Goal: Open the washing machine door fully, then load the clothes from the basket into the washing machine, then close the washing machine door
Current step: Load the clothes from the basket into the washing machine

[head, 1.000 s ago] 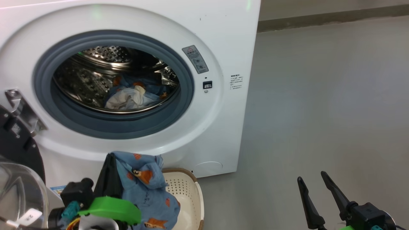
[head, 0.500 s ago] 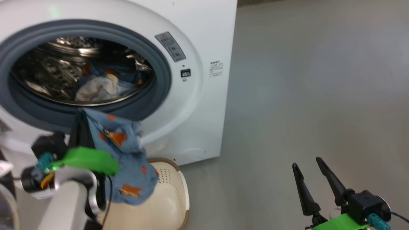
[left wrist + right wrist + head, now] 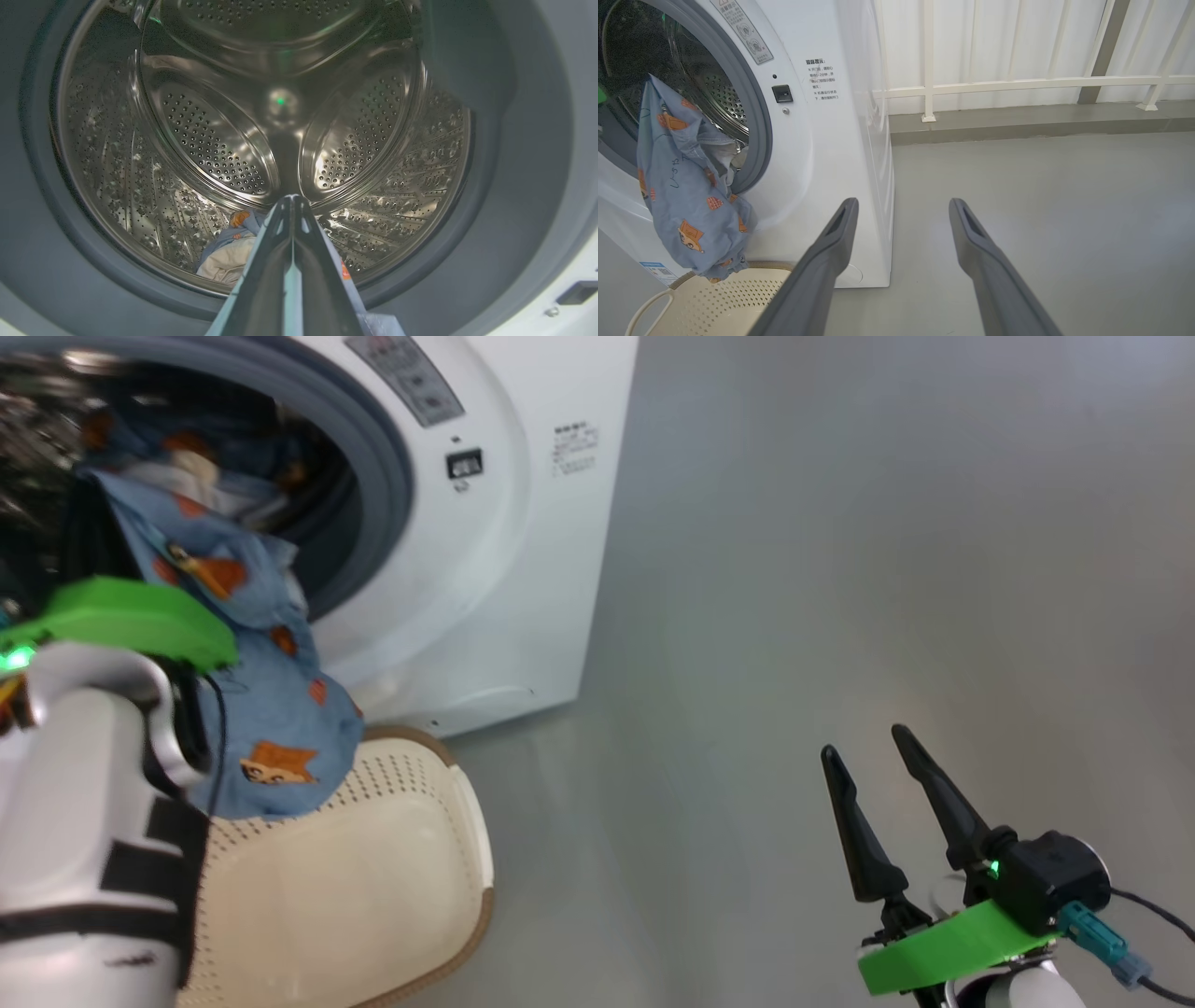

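Grey floor (image 3: 840, 569) all around, washing machine (image 3: 523, 569) wide open: left gripper (image 3: 292, 201) pinches a blue garment (image 3: 686, 196) at the drum (image 3: 210, 140) mouth, above the basket (image 3: 373, 915). Clothes (image 3: 224, 254) lie inside; shutting the door remains. Right gripper (image 3: 864, 742) spread, idle.

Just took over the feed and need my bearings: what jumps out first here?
First, the blue printed garment dangling from the shut left claw at the washing machine mouth, its tail above the cream basket. Beyond it gleams the perforated steel drum, with a heap of clothes at its bottom. The right claw hangs open over grey floor, lower right.
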{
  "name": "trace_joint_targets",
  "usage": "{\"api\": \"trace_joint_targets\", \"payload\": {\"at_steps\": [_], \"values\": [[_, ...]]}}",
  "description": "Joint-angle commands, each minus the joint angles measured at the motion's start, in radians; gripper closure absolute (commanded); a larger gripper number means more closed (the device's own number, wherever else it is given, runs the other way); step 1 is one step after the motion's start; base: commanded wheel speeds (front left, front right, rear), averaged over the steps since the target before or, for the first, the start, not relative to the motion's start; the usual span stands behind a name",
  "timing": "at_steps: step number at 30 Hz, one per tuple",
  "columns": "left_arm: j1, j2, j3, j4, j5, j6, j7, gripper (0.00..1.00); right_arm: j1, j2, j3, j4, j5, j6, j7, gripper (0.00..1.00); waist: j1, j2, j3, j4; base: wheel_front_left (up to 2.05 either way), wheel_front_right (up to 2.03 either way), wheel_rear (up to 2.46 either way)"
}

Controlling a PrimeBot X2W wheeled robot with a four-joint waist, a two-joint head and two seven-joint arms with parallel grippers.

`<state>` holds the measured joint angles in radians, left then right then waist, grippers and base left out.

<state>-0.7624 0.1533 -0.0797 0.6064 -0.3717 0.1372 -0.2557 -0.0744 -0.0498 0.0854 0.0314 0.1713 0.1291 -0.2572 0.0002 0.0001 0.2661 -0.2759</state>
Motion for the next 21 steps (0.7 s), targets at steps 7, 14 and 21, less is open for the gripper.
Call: {"api": "trace_joint_targets", "payload": {"at_steps": [7, 14, 21], "values": [[-0.160, 0.078, 0.078, 0.085, 0.035, -0.002, -0.006, 1.00, -0.059, -0.001, 0.050, -0.035, 0.027, 0.002, -0.005, 0.00, -0.0002, -0.0001, 0.161, -0.086, 0.00, 0.00, 0.00], [-0.271, 0.105, 0.092, 0.163, 0.070, -0.017, -0.006, 1.00, -0.078, -0.001, 0.080, -0.043, 0.041, 0.002, -0.005, 0.00, -0.0002, -0.0001, 0.234, -0.101, 0.00, 0.00, 0.00], [-0.375, 0.126, 0.106, 0.196, 0.091, -0.028, -0.006, 1.00, -0.093, -0.001, 0.109, -0.051, 0.047, 0.002, -0.005, 0.00, -0.0002, -0.0001, 0.312, -0.106, 0.00, 0.00, 0.00]]}}
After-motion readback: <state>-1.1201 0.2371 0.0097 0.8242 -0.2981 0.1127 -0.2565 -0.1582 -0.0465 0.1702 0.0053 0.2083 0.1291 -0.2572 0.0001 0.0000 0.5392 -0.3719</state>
